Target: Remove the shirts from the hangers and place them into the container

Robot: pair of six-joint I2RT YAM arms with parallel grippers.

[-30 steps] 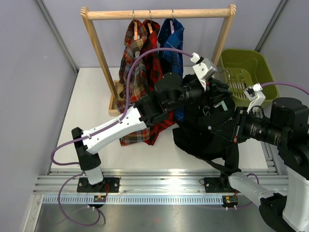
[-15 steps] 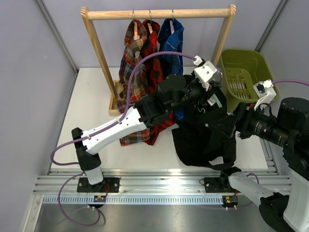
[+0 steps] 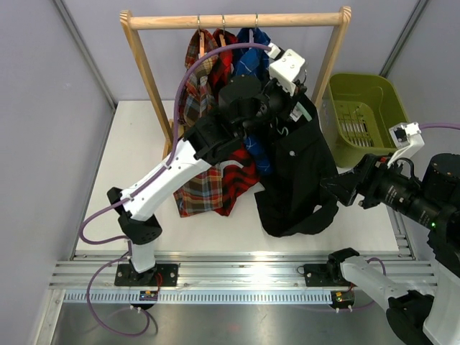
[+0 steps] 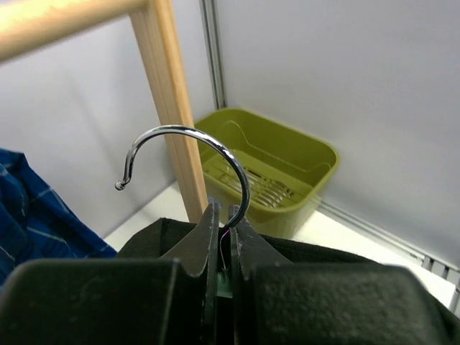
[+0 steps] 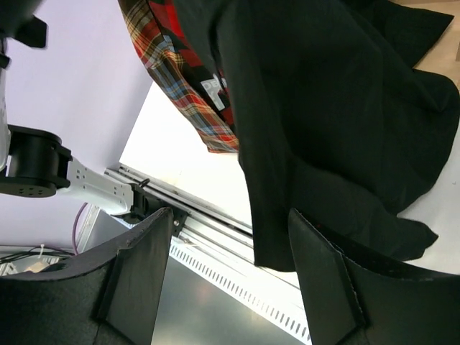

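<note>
Right end effector [image 3: 338, 189], nearest the arm bases, was held high over the tabletop [image 3: 136, 158] at the right side. Its fingers were spread wide and were not closed on anything. It was just beside the lower right edge of the black shirt [image 3: 298, 172]. In the right wrist view, that dark fabric hung just beyond the open fingers.

The black shirt hung full length in mid-table. Its lower folds appeared to rest on the tabletop.

At the top of the shirt, the left end effector [image 4: 223, 214] was raised high. Its fingers were pinched narrow on the base of the hanger hook [image 4: 183, 129], so it carried hanger and shirt together. The hook's open curve stood free above the fingers.

Behind the left arm, we noted the brown-tan plaid shirt [image 3: 195, 136], red-black plaid shirt [image 3: 231, 93] and blue check shirt [image 3: 253, 61] hanging from the wooden rail [image 3: 237, 20].

The olive-green container [image 3: 359, 76] stood at the far right, beside the rack's right post [image 3: 334, 50]. It was apart from the black shirt.
</note>
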